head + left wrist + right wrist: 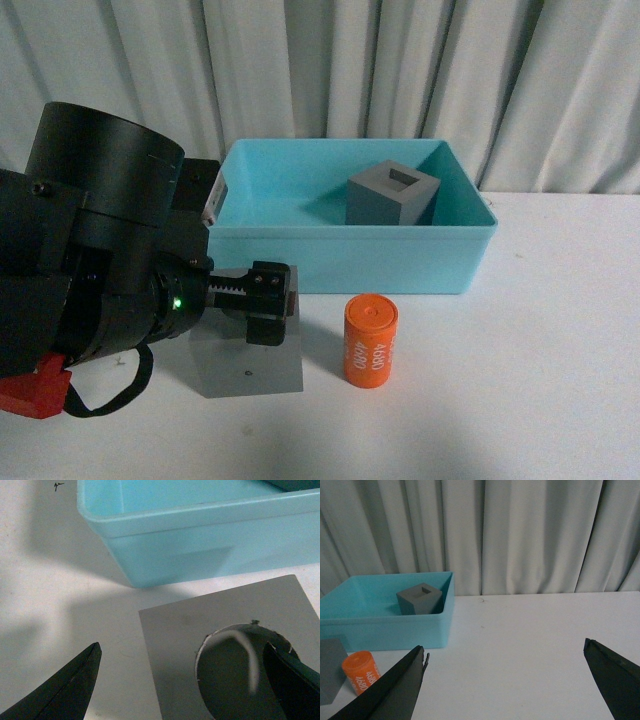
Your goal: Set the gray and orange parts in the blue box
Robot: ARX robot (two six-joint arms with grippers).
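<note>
The blue box [340,262] stands mid-table and holds the gray cube with the rectangular recess [393,195]. The gray cube with the round recess [250,368] sits on the table in front of the box's left corner. My left gripper [268,300] is open right above it. In the left wrist view [185,680] one fingertip [70,687] is over the table beside the cube [175,640], the other [295,680] over the round recess. The orange cylinder [371,340] stands upright right of that cube. My right gripper [505,680] is open and empty above bare table, away from the box [385,625] and cylinder [361,671].
A white curtain [400,70] hangs close behind the box. A red part [35,392] of the left arm shows at the lower left. White table [540,380] stretches to the right of the cylinder and box.
</note>
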